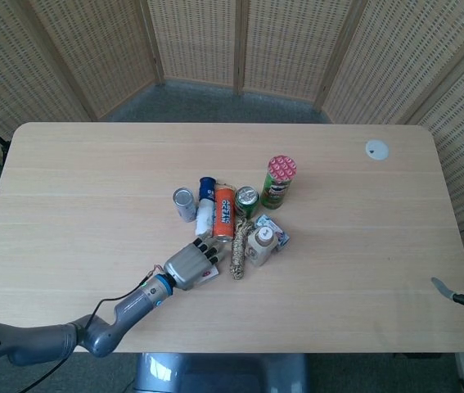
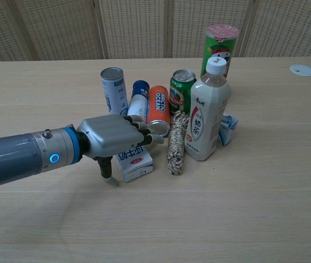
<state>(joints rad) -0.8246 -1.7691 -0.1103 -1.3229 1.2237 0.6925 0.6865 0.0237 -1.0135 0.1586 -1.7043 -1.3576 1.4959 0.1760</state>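
Observation:
My left hand (image 2: 117,138) reaches in from the left, low over a small blue-and-white milk carton (image 2: 136,162) lying flat on the table. Its fingers (image 2: 144,134) stretch across the carton's far half, towards a lying orange can (image 2: 158,109). The thumb (image 2: 107,174) points down at the carton's near left side. No firm grip on the carton shows. In the head view the left hand (image 1: 189,264) hides most of the carton (image 1: 210,275). Of my right hand (image 1: 452,295), the thumb and part of the hand show at the table's right edge, the thumb reaching in over the table.
Clustered past the carton are a silver can (image 2: 113,90), a lying blue-capped bottle (image 2: 138,104), a green can (image 2: 182,91), a green crisp tube (image 2: 219,46), a milk-tea bottle (image 2: 207,115), a rope coil (image 2: 175,145) and a small blue pack (image 2: 228,127). A white disc (image 1: 376,149) lies far right.

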